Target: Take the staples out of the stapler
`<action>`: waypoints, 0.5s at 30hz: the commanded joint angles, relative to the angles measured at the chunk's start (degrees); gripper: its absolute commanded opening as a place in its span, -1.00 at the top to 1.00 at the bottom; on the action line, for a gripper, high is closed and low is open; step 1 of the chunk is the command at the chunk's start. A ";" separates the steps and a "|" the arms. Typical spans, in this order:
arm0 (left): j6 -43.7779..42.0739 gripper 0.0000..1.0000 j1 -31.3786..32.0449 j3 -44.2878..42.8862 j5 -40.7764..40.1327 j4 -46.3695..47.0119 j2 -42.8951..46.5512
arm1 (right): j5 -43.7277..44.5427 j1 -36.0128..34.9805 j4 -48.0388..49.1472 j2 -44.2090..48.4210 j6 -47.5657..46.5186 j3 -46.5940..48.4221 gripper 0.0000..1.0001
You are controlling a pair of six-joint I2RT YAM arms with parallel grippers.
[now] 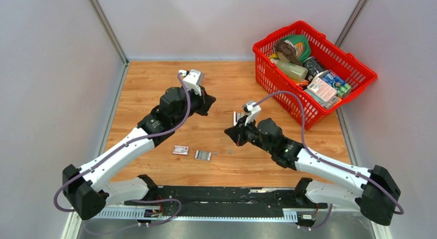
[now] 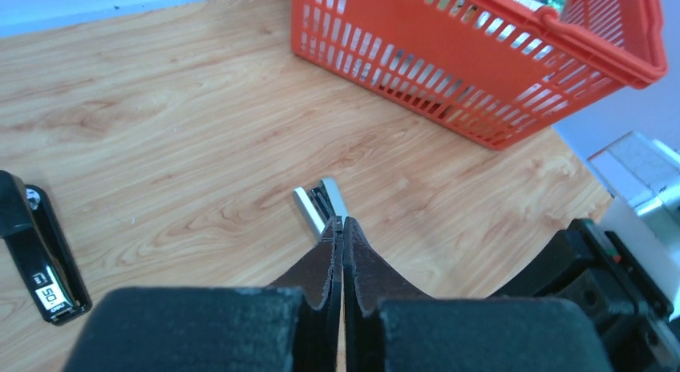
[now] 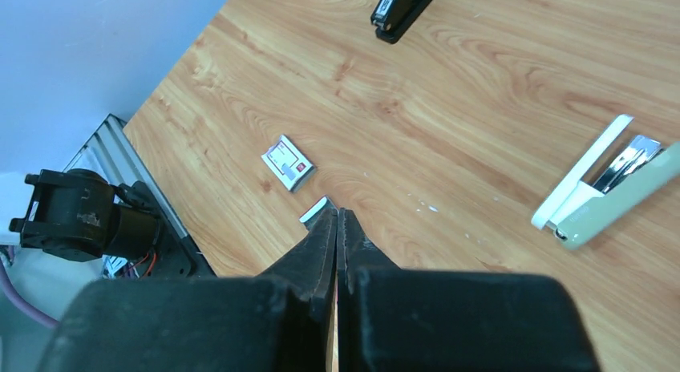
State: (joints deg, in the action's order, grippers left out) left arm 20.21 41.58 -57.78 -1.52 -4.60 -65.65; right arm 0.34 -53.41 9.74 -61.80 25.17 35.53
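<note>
Fingers (image 2: pixel 358 264) of the left gripper (image 2: pixel 342 224) press flat together on nothing, and the right gripper (image 3: pixel 337 215) is pinched closed and empty too. Seen from the left wrist, the stapler (image 2: pixel 36 256) is slim, glossy and black. It lies flat on the wood-grain table (image 2: pixel 160 107), well left of those fingers. Its long axis runs far-left to near-right, with 1 white label at the near end. Ribbed grey staples (image 1: pixel 203 155) lie beside a small red-and-white box (image 1: pixel 180 150), near the right gripper's tips.
</note>
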 commanded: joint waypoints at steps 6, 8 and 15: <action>0.18 1.00 -0.10 -0.06 2.30 -2.60 4.83 | 9.06 -0.21 -14.12 10.99 -3.20 1.12 0.86; 0.80 0.99 -0.01 0.39 3.19 -2.34 3.95 | 10.03 -0.21 -16.58 11.88 -3.20 1.56 0.64; 3.17 0.32 -0.10 1.00 5.65 -2.17 -2.20 | 18.10 -0.21 -24.84 10.30 -3.02 5.68 -0.22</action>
State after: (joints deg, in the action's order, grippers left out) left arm 21.71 41.58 -57.67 1.78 -6.70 -64.84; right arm 11.94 -53.45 -9.74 -50.54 22.81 36.53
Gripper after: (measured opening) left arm 0.285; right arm 0.541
